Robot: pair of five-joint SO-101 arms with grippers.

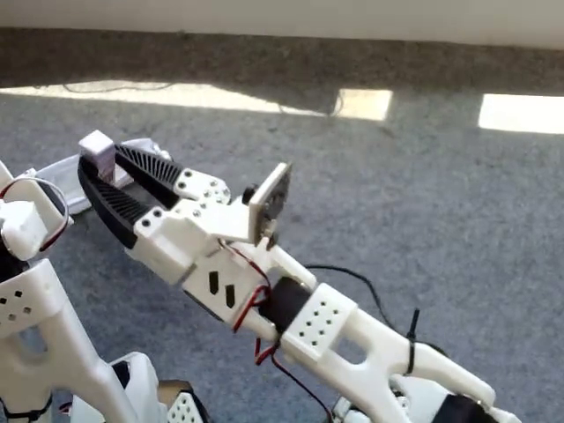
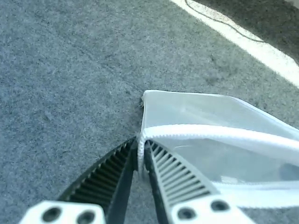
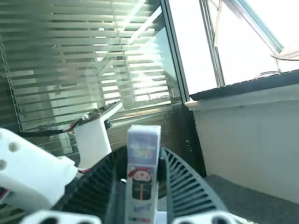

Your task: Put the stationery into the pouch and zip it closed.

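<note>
My right gripper (image 1: 97, 167) is raised and tilted up, shut on a small eraser (image 1: 99, 148) in a pale printed sleeve. In the right wrist view the eraser (image 3: 143, 168) stands upright between the black ribbed fingers (image 3: 187, 186). Just behind and below it lies the white mesh pouch (image 1: 53, 172), at the far left of the grey carpet. My left gripper (image 2: 140, 147) is shut on the pouch (image 2: 210, 116) at the end of its white zip band, and the pouch mouth gapes a little beyond that. The left arm's white body (image 1: 26, 229) stands beside the pouch.
Grey carpet (image 1: 423, 203) covers the work surface, with bright sun patches (image 1: 520, 113) along the back edge. A thin black cable (image 1: 352, 278) runs off the right arm. Window blinds (image 3: 84, 60) and a sill (image 3: 243, 88) rise behind the eraser in the right wrist view.
</note>
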